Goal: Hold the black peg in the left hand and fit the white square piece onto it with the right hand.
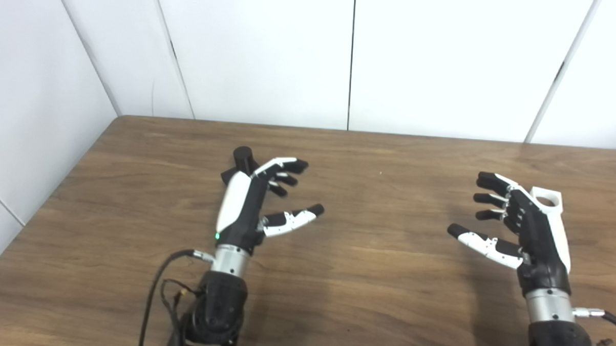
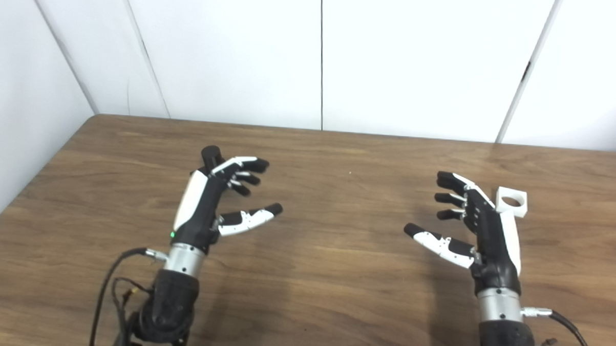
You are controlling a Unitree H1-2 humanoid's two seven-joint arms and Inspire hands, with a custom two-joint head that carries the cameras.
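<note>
black peg (image 1: 243,160) base hidden by left hand (image 1: 245,206) | forearms cut off below

Black peg (image 1: 241,163) upright; white square piece (image 2: 512,201) lies flat.

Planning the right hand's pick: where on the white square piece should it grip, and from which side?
Probably the two opposite flat outer walls of the white square piece, coming from above. It lies flat on the table, round hole up, just beyond the open right hand, which partly hides it, so the hole stays clear.
</note>
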